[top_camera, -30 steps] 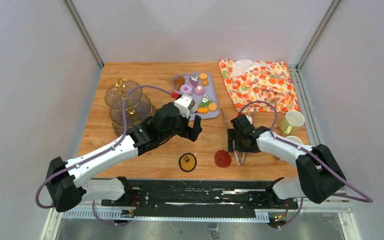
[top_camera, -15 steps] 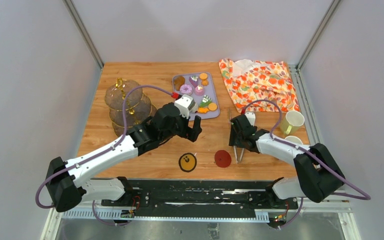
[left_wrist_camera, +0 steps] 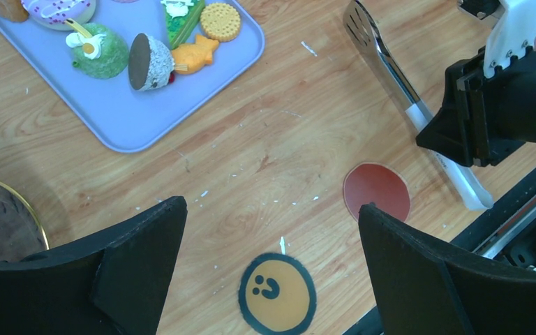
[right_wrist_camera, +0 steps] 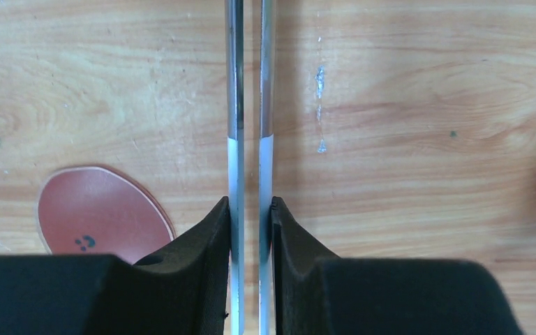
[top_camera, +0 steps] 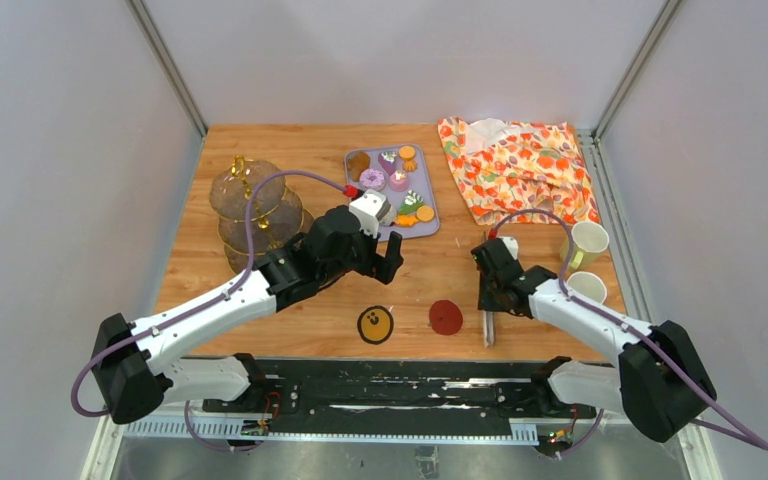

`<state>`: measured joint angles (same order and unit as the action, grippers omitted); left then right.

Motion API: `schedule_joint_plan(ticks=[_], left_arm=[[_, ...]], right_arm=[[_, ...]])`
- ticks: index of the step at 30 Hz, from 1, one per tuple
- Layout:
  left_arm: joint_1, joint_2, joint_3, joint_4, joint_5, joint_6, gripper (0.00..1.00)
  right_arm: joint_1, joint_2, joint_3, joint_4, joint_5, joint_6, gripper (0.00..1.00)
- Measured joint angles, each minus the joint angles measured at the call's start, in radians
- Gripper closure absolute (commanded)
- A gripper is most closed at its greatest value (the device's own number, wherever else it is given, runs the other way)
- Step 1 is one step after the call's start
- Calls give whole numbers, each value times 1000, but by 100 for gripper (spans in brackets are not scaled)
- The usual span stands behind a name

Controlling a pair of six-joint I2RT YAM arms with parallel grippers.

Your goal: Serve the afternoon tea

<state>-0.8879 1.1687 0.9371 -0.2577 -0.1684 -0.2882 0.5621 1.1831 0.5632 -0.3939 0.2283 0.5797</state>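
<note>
Toy pastries [top_camera: 392, 180] lie on a lilac tray at the back centre; in the left wrist view a green cake [left_wrist_camera: 103, 50] and an orange biscuit [left_wrist_camera: 221, 21] show. The three-tier glass stand [top_camera: 252, 212] with its gold handle stands at the left. Two small mugs [top_camera: 586, 243] [top_camera: 589, 287] are at the right edge. My left gripper [top_camera: 385, 262] [left_wrist_camera: 272, 206] hangs open and empty over the table, just in front of the tray. My right gripper [top_camera: 488, 297] [right_wrist_camera: 250, 206] is shut on the metal tongs [right_wrist_camera: 250, 84], squeezing both arms together.
The lilac tray [top_camera: 427, 228] sits behind my left gripper. A crumpled orange floral cloth [top_camera: 520, 170] fills the back right corner. A yellow round sticker [top_camera: 375, 324] and a red one [top_camera: 446, 317] mark the table near the front edge.
My right gripper has closed on the tongs and shifted right and nearer, drawing the tongs with it. The left arm has not moved.
</note>
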Motion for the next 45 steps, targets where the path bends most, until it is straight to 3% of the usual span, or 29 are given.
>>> schedule_joint_plan(ticks=[7,14,19,24,25,26,27,33,37,41,45], left_arm=[[0,-2,0,-1,-15,0,2],[0,-33,-2,-4,-51,0,2],[0,-41,-3,-7,-61,0,2],[0,-52,-14,-7,-63,0,2],[0,-53,-16,-7,-63,0,2],[0,-55,-17,-6,-64,0,2],[0,-55,-18,-7,-64,0,2],[0,-62,-22,-6,-66,0,2],[0,-63,-31,-7,-68,0,2],[0,-63,-34,-6,-68,0,2],[0,-60,-34,-5,-68,0,2]], right_arm=[[0,47,127,-118,-37,-140,83],[0,223,224,-123,-45,-251,78],[0,351,274,-55,-49,-301,62],[0,367,285,18,-34,-341,42],[0,367,282,30,-31,-344,37],[0,365,280,42,-29,-349,26],[0,362,276,52,-28,-351,22],[0,268,224,85,-26,-358,19],[0,188,202,91,-18,-339,25],[0,143,189,102,-15,-317,11],[0,134,186,114,-10,-305,6]])
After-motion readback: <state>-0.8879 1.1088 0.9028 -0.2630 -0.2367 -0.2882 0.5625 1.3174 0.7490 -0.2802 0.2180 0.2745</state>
